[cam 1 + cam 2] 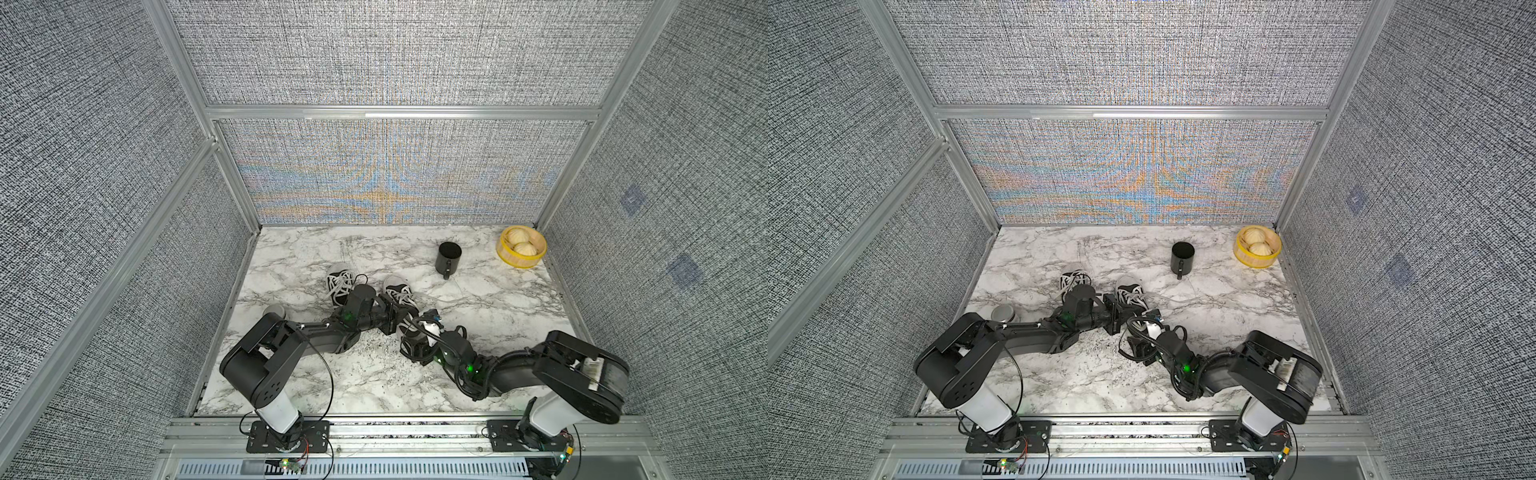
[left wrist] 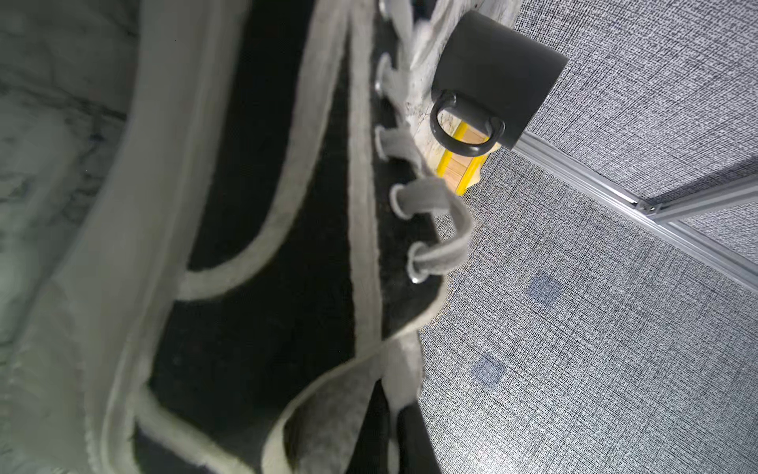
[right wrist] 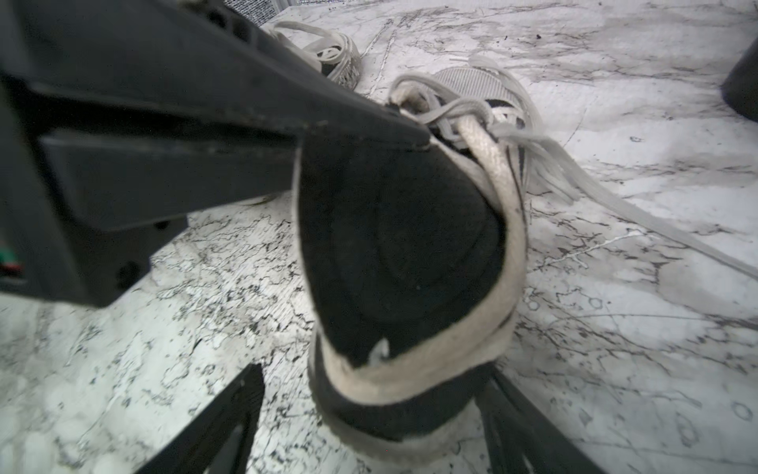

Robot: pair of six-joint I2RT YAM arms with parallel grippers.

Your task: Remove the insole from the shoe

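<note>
The right tool [image 3: 373, 371] stands released, its fingers [image 3: 229, 418] straddling the heel of the black canvas sneaker with white trim [image 3: 389, 414]. Ahead of it, the left tool [image 3: 410, 135] is clenched on the sneaker's collar rim. The dark insole [image 3: 393, 246] lies inside the sneaker, just beyond the right tool.

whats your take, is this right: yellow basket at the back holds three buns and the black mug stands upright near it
Not quite: the yellow basket holds two buns, not three, as both top views show. The black mug does stand upright near it.
</note>
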